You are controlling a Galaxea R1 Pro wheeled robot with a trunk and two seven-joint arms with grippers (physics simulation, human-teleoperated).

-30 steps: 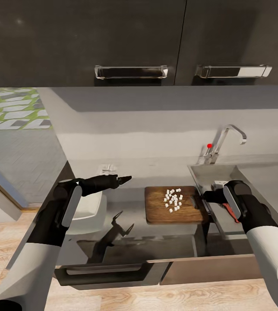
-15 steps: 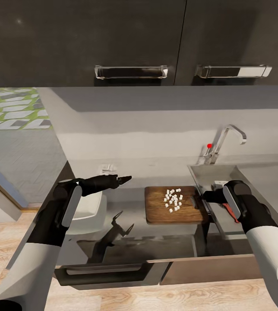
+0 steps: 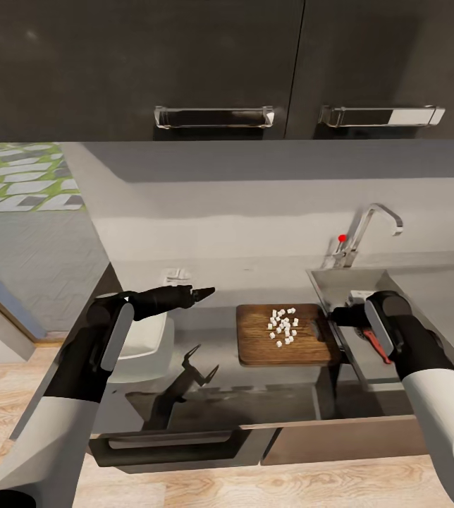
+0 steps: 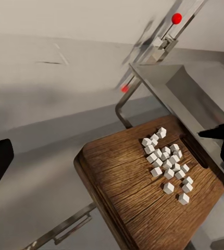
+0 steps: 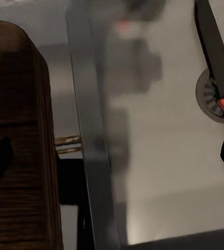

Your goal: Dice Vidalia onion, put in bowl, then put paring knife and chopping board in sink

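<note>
Dark brown wooden chopping board [image 3: 283,335] lying on dark grey glossy table [image 3: 206,317], just left of grey steel sink [image 3: 340,286]. Tiny white diced onion cubes [image 3: 283,326] sitting piled on board. Paring knife with dark blade and red handle [image 5: 219,67] lying in sink basin, over drain. White squarish bowl [image 3: 142,339] resting beneath left arm. Left hand [image 3: 202,291] hovering over table, fingers spread. Right hand [image 3: 336,319] hanging at board's handle-slot end, fingers spread.

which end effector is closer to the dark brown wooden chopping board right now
Right. The right end effector sits at the handle-slot end of the dark brown wooden chopping board, beside the steel sink. The left end effector hovers apart, off the board's far-left corner.
</note>
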